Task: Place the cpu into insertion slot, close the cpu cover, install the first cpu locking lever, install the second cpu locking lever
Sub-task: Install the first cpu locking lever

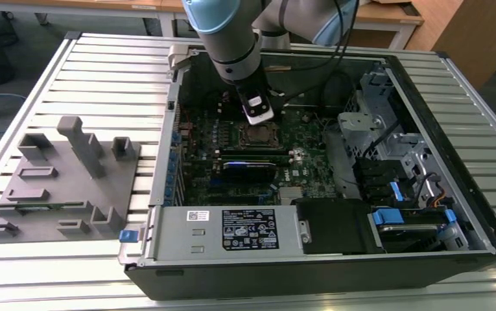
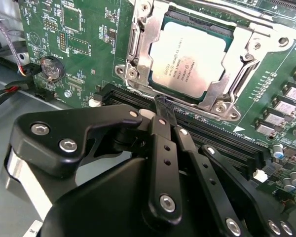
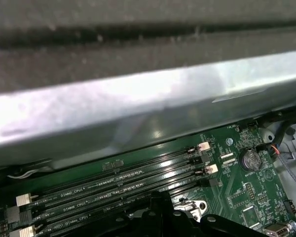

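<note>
Flat grey square cpu (image 2: 187,57) sits socketed under the thin metal-frame cpu cover (image 2: 147,52). Black claw (image 2: 164,109) is clenched at the cover's edge, probably to push rather than grab.

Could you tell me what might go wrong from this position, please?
1. The gripper has its tip right at the edge of the cpu cover, beside the memory slots; a sideways slip could scrape those slots.
2. The cpu lies in the cover's window; uneven pressure on the frame might load the chip.
</note>
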